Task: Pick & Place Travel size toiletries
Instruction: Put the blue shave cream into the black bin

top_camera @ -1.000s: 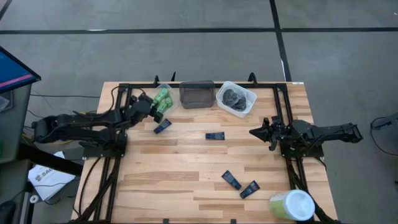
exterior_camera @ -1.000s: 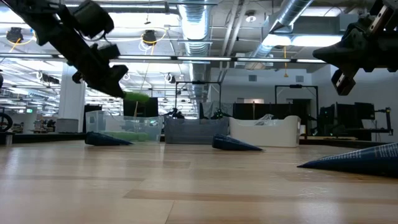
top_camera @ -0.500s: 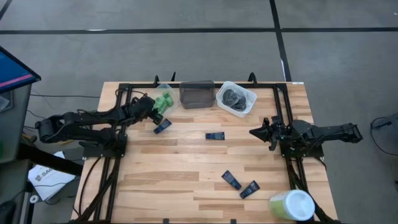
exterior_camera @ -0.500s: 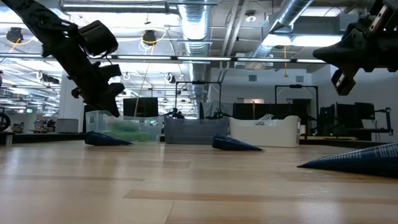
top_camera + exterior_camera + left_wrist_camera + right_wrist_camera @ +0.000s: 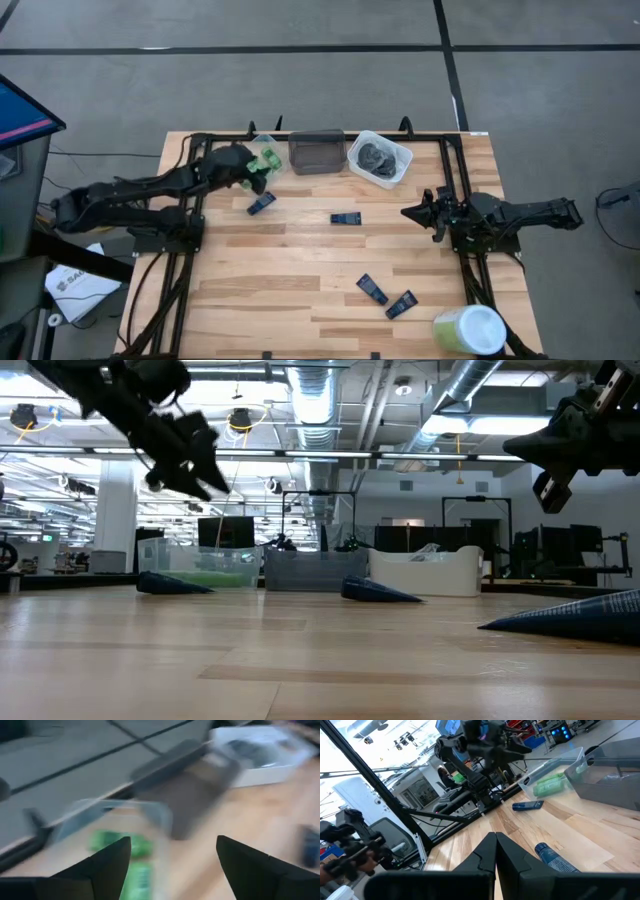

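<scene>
**Green bottle dropped in the clear tub; left arm pulls away**

Nearest the front edge, two dark blue sachets (image 5: 372, 289) (image 5: 401, 304) lie close together, just beside the big pale cylinder (image 5: 468, 330). Farther in, a third sachet (image 5: 346, 218) sits mid-table and a fourth (image 5: 261, 203) lies just below the clear tub (image 5: 262, 160).

Our right gripper (image 5: 407, 212) waits above the table's right side, fingers pressed together and empty.

Our left gripper (image 5: 252, 176) has risen from where it hung a second ago; its fingers (image 5: 107, 865) are spread with nothing between them. The green bottles (image 5: 120, 844) now rest inside the clear tub at the back left, beside the dark tub (image 5: 316, 151) and the white tub (image 5: 380, 159) of grey lumps.

We judge one bottle delivered, with four sachets left to collect.
</scene>
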`<state>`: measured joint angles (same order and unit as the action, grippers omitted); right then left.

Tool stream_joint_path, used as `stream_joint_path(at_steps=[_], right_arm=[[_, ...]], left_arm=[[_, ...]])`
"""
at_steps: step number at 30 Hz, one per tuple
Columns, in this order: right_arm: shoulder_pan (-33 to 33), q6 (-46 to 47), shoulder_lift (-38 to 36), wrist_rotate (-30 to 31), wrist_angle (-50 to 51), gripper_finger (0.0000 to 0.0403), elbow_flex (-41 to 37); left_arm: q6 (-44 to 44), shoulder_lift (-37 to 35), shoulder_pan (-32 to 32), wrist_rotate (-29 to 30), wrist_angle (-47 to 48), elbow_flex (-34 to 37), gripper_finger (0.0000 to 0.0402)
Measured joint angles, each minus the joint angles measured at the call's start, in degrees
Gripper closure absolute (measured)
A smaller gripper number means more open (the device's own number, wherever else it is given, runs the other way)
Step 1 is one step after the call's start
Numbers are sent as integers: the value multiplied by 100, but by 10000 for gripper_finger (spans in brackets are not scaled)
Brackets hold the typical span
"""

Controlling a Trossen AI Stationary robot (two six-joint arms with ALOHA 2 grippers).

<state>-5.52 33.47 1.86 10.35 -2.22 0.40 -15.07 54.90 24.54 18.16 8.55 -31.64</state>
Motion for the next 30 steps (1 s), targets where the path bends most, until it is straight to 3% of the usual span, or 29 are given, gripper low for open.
stream_joint_path(at_steps=[5,9,14,21,30], right_arm=[[-2,2,-1,0,0,403,-1],[-1,1,1,0,-1,403,1],[0,2,-1,0,0,403,1],[-2,2,0,0,0,403,-2],[-1,2,-1,0,-2,403,0]], left_arm=[[-499,-7,-705,-588,384,-339,115],[-898,178,-1361,-566,1588,-729,115],[-2052,525,-1767,-550,3058,-1182,115],[-2872,1202,-1583,-1257,3834,-1213,115],[-2872,2138,-1189,-1297,3883,-1213,115]])
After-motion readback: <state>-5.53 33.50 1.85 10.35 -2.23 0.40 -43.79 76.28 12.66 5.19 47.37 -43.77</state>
